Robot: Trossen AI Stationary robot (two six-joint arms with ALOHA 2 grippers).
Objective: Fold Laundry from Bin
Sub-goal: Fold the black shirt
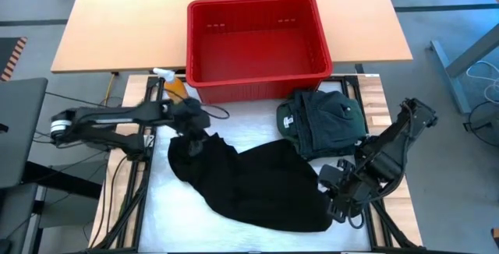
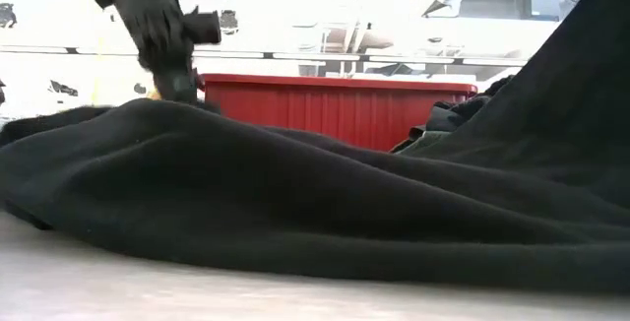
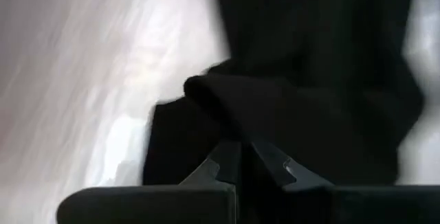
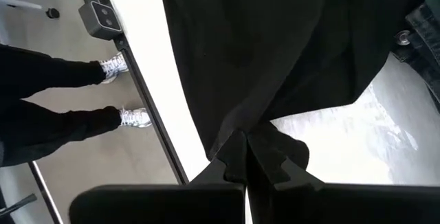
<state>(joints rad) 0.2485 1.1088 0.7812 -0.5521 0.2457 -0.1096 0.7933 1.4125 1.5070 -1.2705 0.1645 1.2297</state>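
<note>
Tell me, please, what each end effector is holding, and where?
Both grip the black garment: left end effector its far-left edge, right end effector its near-right corner.

Black cloth [image 2: 295,203] across the foreground, rising at right. Red bin [image 2: 335,109] behind. Left gripper [image 2: 175,90] down on cloth.

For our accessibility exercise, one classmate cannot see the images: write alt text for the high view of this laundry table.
A black garment lies spread on the white table, pinched by the left gripper at one end and the right gripper at the opposite end. Behind it stands an empty red bin, with a dark green garment bunched beside it.
</note>
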